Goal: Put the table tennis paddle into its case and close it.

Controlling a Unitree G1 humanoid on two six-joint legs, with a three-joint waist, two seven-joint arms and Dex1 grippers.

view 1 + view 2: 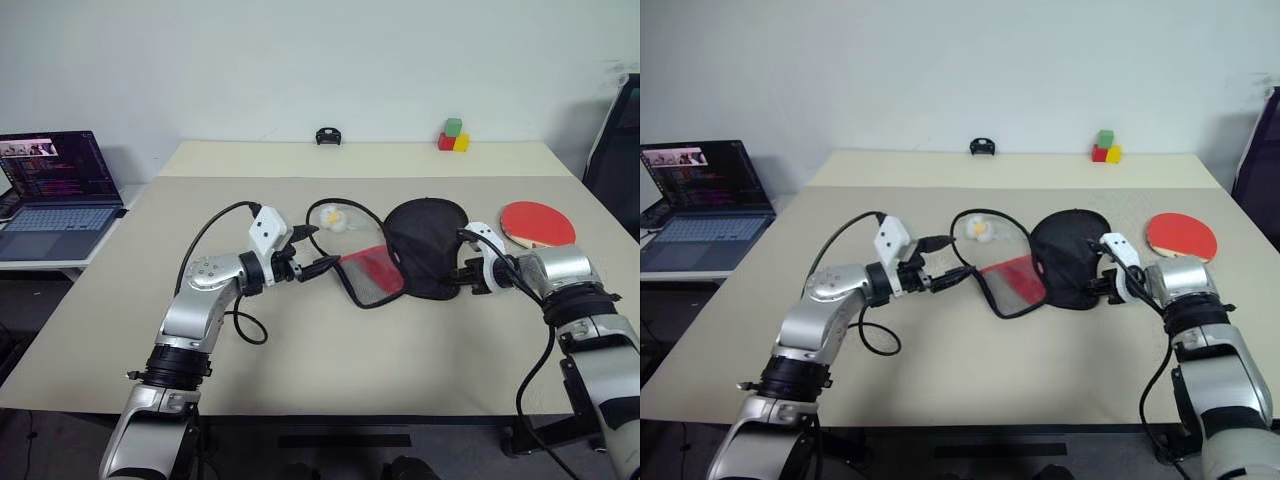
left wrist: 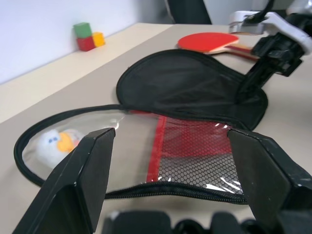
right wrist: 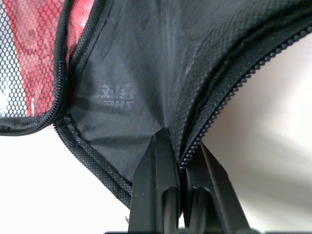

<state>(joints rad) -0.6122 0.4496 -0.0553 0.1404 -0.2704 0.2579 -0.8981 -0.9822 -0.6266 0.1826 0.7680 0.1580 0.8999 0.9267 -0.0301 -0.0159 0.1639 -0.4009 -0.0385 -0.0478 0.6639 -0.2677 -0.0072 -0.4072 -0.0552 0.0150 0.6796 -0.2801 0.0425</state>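
The case point(image 1: 425, 245) lies open in the middle of the table, black lining up, with its red and mesh half point(image 1: 375, 272) spread to the left. My right gripper point(image 1: 462, 277) is shut on the case's black zipper edge point(image 3: 195, 141) at its near right side. My left gripper point(image 1: 325, 262) is open and points level at the mesh half point(image 2: 195, 151) from the left, a little short of it and holding nothing. The table tennis paddle point(image 1: 538, 222) lies red face up on the table, right of the case and beyond my right gripper.
A small white and yellow plush toy point(image 1: 333, 217) sits under the clear part of the mesh half, with the case's black zipper rim around it. Coloured blocks point(image 1: 453, 135) and a small black object point(image 1: 328, 136) stand at the table's far edge. A laptop point(image 1: 55, 195) is on a side table at left.
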